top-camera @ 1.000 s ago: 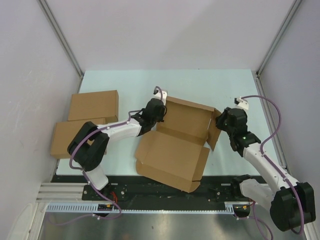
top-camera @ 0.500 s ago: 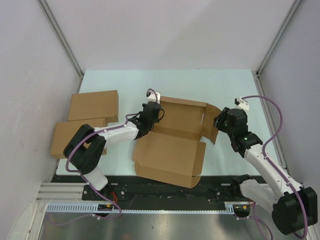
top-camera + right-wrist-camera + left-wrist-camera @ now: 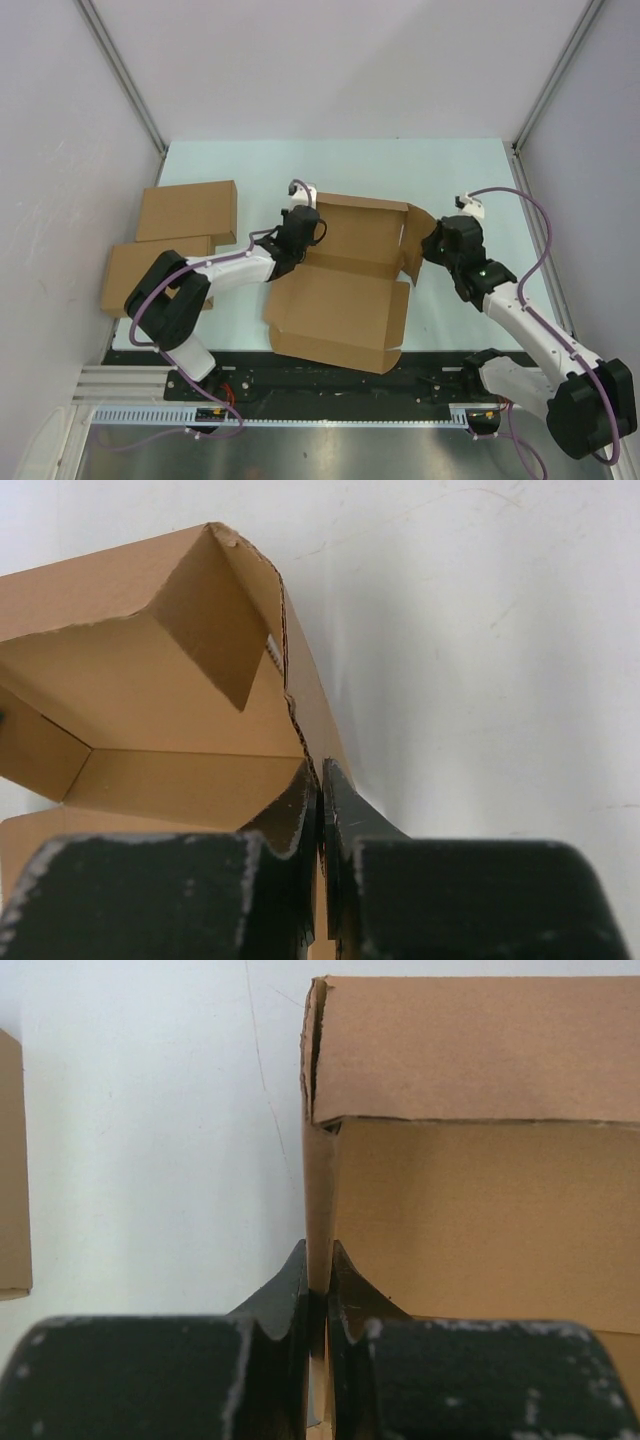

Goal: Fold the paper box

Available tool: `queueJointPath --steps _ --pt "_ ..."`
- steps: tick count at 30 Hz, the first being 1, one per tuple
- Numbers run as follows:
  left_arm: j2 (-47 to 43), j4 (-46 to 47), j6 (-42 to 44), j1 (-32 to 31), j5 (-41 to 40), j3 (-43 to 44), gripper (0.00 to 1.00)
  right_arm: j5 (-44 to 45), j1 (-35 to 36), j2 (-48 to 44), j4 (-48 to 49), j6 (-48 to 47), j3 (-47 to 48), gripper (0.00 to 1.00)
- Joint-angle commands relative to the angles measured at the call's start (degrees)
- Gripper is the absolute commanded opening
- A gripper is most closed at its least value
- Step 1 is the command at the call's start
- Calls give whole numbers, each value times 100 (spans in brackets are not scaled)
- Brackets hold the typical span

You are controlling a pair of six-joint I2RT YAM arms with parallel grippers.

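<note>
The paper box (image 3: pixel 345 285) is a brown cardboard sheet, half folded, in the middle of the table with its lid panel spread toward me. My left gripper (image 3: pixel 303 232) is shut on the box's left side wall (image 3: pixel 318 1210), which stands upright between the fingers. My right gripper (image 3: pixel 432 245) is shut on the box's right side wall (image 3: pixel 315 730), which stands raised at the right end. The far wall (image 3: pixel 470 1050) folds over the top in the left wrist view. The box's inside (image 3: pixel 150 700) shows in the right wrist view.
Two finished flat brown boxes (image 3: pixel 188 211) (image 3: pixel 135 275) lie at the left side of the pale green table (image 3: pixel 400 170). One edge (image 3: pixel 10 1160) shows in the left wrist view. White walls enclose the table on three sides.
The right side flap has shifted slightly left, still slanting outward. Both grippers shifted slightly left and the lid panel settled flatter toward me.
</note>
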Motion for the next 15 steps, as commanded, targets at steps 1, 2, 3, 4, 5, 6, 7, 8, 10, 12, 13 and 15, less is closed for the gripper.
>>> queueJointPath --steps 1,2,3,4,5,6,7,8,10,12,13,15 --pt "-259 133 -119 22 -328 -155 0 -182 65 121 234 402 430 0" --pt "-259 168 -128 22 -354 -173 0 -218 74 139 269 507 439 0" --pt "-268 186 -128 30 -398 -191 0 -288 74 148 287 569 456 0" --pt "-276 265 -128 22 -407 -234 0 -315 66 191 304 613 500 0" --pt "-294 300 -128 22 -424 -261 0 -341 74 218 304 692 535 0" --pt "-312 344 -119 13 -450 -279 0 -376 74 253 313 710 562 0" --pt "-312 423 -110 13 -459 -322 0 -394 74 279 331 727 588 0" --pt "-329 493 -93 4 -477 -357 0 -403 74 349 340 745 640 0" --pt "-356 660 -49 -13 -530 -445 0 -420 74 394 375 798 685 0" --pt "-391 739 -5 -57 -600 -489 0 -464 74 490 401 894 711 0" --pt "-408 897 56 -66 -618 -559 0 -516 74 525 427 947 720 0" --pt "-461 1056 109 -92 -627 -691 0 -648 -39 587 445 1034 729 0"
